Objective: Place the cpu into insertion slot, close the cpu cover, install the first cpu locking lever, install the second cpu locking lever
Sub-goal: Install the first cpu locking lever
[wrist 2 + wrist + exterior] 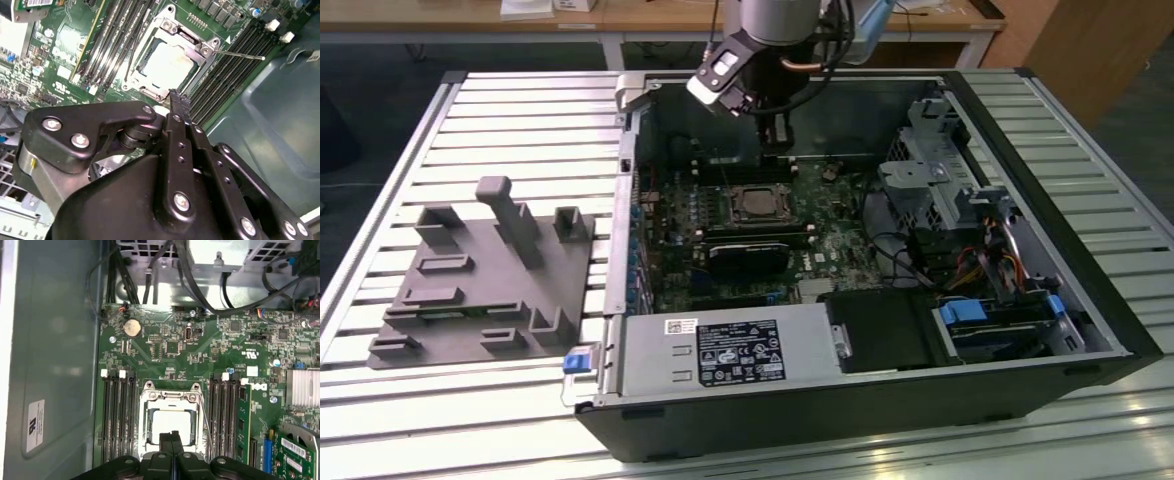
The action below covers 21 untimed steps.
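The cpu (172,422) (167,62) lies flat in the insertion slot (148,427), its pale grey top showing through the window of the cpu cover (170,396) (192,42). The silver cover lies down over it. A thin wire locking lever (240,54) (206,427) angles out from the socket across the memory slots. My gripper (172,436) (178,96) (778,150) hangs just above the socket's edge, shut with its black fingers pressed together and nothing between them. In the exterior view the socket (758,205) lies just below the gripper.
The open computer case (1067,300) lies on a slatted table. Long black memory slots (117,415) flank the socket on both sides. A drive cage (947,170), cables (200,280), a power supply (720,355) and a heat sink (302,387) surround the board. A grey fixture (480,270) stands on the exterior view's left.
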Each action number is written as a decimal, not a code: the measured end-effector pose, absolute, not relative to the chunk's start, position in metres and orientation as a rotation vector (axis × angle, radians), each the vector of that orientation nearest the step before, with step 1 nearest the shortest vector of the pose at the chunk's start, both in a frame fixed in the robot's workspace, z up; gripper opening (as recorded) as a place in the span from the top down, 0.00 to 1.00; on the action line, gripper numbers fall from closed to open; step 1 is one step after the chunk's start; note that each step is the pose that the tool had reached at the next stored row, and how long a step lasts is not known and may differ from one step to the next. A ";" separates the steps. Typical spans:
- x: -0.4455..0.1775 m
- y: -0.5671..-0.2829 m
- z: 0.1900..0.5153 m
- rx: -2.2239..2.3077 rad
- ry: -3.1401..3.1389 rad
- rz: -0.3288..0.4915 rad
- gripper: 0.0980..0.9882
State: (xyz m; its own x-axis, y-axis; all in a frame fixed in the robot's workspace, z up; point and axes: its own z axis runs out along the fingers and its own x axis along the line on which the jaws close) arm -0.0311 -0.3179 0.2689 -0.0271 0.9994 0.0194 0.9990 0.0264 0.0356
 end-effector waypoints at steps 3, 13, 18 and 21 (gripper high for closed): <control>-0.031 -0.318 0.269 2.124 2.301 0.061 0.99; -0.031 -0.318 0.269 1.909 2.487 0.063 0.99; -0.031 -0.318 0.268 1.794 2.573 0.063 0.99; -0.031 -0.318 0.268 1.724 2.621 0.063 0.99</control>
State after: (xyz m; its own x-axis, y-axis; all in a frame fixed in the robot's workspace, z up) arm -0.0311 -0.3179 0.2683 -0.3963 0.9179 0.0195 0.9178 0.3955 0.0356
